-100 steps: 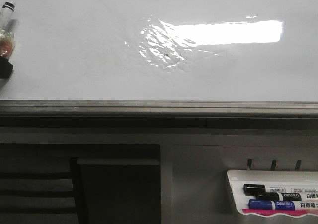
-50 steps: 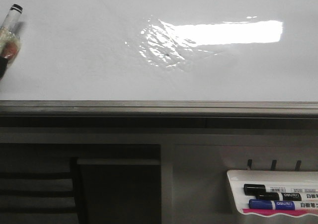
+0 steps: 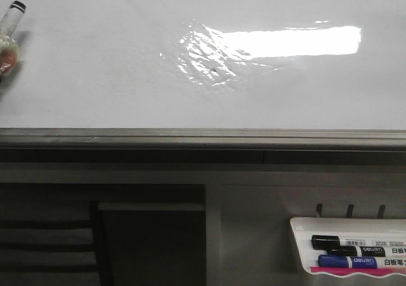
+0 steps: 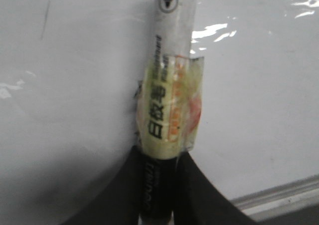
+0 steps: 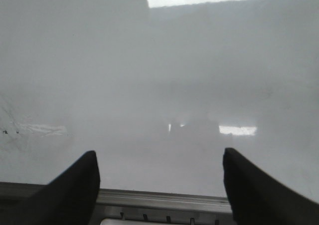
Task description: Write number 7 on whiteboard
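Marker (image 4: 169, 105) sits clamped in my left gripper (image 4: 158, 185), over at the far left edge of the whiteboard (image 3: 190, 102). No number 7 anywhere I can see on the board; that faint thin stroke (image 4: 45, 19) in the left wrist view might be a start, hard to say. Right gripper (image 5: 159, 185) is spread wide, empty. Writing is nearly all ahead.

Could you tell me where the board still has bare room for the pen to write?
The whiteboard looks blank between the marker held by the left gripper at its left edge and the bright glare, and below the glare down to the grey lower edge. Only the far left is crowded.
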You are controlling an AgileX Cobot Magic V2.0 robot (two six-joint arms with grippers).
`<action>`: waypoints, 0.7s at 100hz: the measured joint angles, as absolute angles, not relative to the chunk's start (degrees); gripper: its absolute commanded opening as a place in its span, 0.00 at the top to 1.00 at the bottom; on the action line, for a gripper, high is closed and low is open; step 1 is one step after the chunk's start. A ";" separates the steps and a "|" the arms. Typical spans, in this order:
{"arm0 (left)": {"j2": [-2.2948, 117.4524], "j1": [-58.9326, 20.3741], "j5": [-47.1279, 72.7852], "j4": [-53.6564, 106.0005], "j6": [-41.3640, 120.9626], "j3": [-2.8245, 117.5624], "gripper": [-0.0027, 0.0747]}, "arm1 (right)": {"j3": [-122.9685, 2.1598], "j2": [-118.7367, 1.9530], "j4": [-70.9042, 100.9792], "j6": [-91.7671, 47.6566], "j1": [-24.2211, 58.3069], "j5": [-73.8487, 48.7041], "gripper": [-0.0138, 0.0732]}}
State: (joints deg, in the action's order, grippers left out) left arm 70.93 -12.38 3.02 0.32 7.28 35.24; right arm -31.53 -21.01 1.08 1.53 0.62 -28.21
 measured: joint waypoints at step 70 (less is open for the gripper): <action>65.14 -31.16 56.13 20.04 41.17 56.96 0.99 | -53.47 -48.15 29.08 -38.32 8.29 -60.35 0.30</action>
